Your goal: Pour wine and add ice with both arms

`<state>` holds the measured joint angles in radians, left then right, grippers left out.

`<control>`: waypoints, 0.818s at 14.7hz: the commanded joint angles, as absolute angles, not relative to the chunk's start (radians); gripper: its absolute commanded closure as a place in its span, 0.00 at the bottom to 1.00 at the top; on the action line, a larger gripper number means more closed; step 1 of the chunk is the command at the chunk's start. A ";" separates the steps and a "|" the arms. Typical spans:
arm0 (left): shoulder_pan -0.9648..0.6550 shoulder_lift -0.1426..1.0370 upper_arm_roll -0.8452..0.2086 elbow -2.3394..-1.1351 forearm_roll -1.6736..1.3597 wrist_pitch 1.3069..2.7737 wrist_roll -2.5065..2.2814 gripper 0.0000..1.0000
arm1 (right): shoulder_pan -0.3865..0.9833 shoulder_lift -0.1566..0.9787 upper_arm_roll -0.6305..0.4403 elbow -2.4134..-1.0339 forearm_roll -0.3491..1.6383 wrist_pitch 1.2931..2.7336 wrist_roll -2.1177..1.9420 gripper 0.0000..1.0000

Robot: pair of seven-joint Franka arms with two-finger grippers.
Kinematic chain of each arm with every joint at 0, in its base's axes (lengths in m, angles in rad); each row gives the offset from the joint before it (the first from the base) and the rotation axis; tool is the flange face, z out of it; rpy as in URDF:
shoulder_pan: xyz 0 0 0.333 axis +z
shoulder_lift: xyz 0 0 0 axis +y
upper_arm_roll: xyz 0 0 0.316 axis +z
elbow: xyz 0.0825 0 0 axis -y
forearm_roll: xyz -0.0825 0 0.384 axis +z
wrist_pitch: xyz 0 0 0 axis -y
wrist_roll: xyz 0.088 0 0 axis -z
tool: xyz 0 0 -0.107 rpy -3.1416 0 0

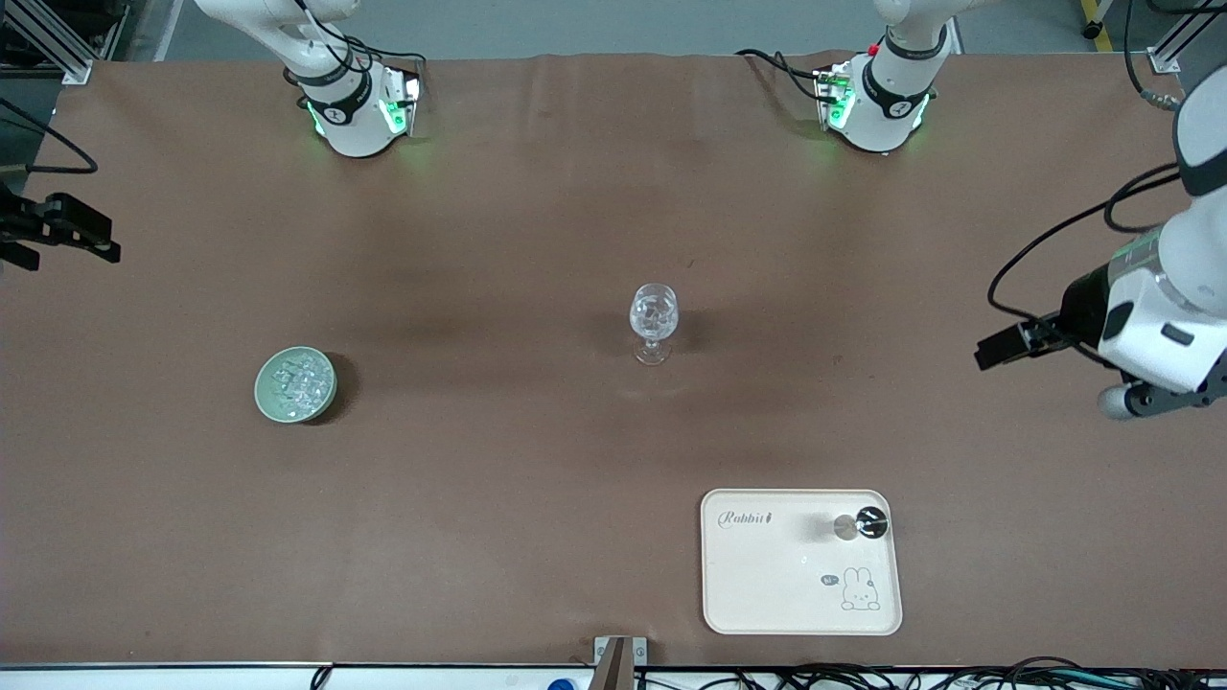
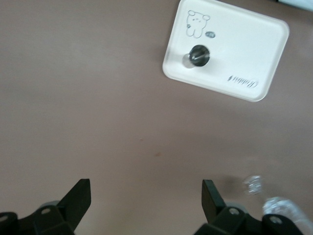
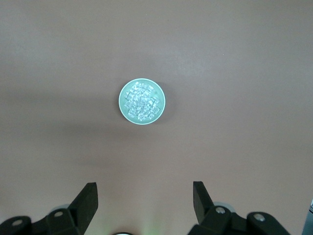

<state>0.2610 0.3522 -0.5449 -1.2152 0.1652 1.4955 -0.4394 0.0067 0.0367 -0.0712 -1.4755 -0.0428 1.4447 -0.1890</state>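
Front view: the ice (image 1: 295,381) is sitting in a green bowl (image 1: 264,391) toward the right arm's end; a stemmed glass (image 1: 654,321) is standing mid-table.

Left wrist view: the left gripper (image 2: 146,198) is hovering spread, empty.

Right wrist view: the right gripper (image 3: 145,199) is hanging spread over bare tabletop.

1. The word "Rabbit" stands in dark script on the cream tray (image 1: 800,613), in the corner toward the robots' bases and toward the right arm's end of the table.
2. A small dark speech bubble beside the rabbit drawing on the same tray holds writing too small to read.
3. In the left wrist view the script word shows again, upside down.
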 commanded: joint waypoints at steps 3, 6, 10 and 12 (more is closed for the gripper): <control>0.056 0.160 -0.295 -1.320 0.120 1.427 -0.307 0.00 | -0.023 -0.012 -0.058 -1.542 -0.034 1.468 -0.203 0.13; 0.014 0.057 -0.224 -1.405 0.072 1.420 -0.292 0.00 | -0.023 -0.011 -0.058 -1.542 -0.034 1.471 -0.202 0.13; 0.011 -0.055 -0.160 -1.537 -0.014 1.431 -0.235 0.00 | -0.025 -0.011 -0.058 -1.542 -0.032 1.470 -0.202 0.13; 0.008 -0.113 -0.132 -1.615 -0.032 1.475 -0.195 0.00 | -0.025 -0.011 -0.058 -1.542 -0.032 1.470 -0.202 0.13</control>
